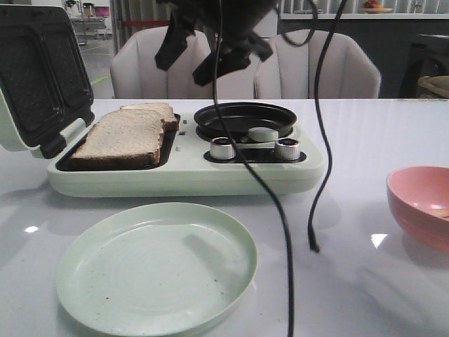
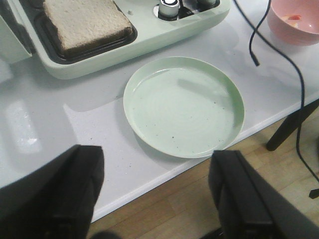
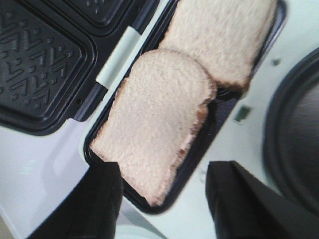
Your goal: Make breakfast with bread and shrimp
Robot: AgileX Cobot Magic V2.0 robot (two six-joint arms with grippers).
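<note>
Bread (image 1: 126, 135), two brown-crusted slices, lay overlapping in the dark grill tray at centre left of the front view, before a round pale-green plate (image 1: 156, 265). Left wrist view: left gripper (image 2: 157, 191) spread open above the plate, shrimp (image 2: 294, 18) barely discernible in the cropped pink bowl (image 2: 294, 25). Right wrist view: right gripper (image 3: 162, 199) open over the bread.

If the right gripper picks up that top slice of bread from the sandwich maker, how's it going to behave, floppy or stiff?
Probably soft and a bit floppy: the top bread slice is thin and looks spongy, so it may sag beyond the fingers. It looks light, so lifting should need little force. It lies tilted on the other slice, so its raised edge offers a hold; a hard pinch would likely dent or tear it.
</note>
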